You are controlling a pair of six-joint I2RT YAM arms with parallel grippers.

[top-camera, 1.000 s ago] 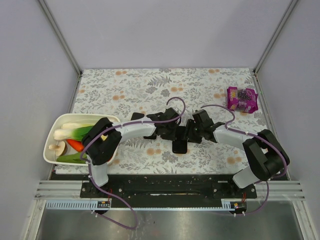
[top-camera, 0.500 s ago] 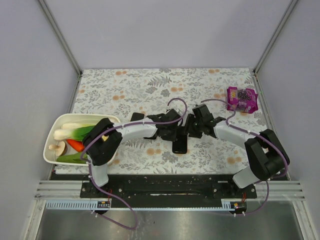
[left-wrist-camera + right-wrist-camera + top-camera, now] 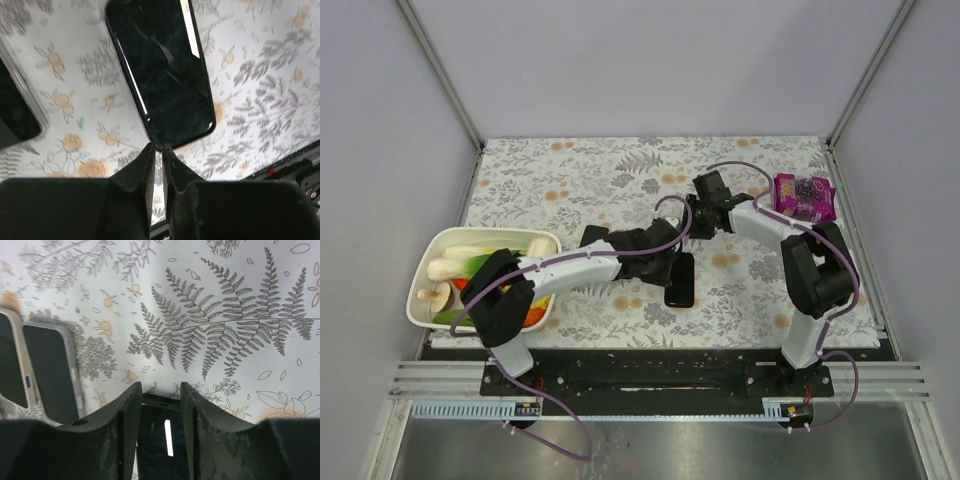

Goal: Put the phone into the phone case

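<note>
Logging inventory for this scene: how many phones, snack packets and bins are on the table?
phone: 3
purple snack packet: 1
white bin: 1
Total: 5

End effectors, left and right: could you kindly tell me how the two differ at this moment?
The left end effector has its fingers almost together; the right end effector has them clearly apart. The left one's tips sit just off the phone; the right one is farther away. Neither holds it.
</note>
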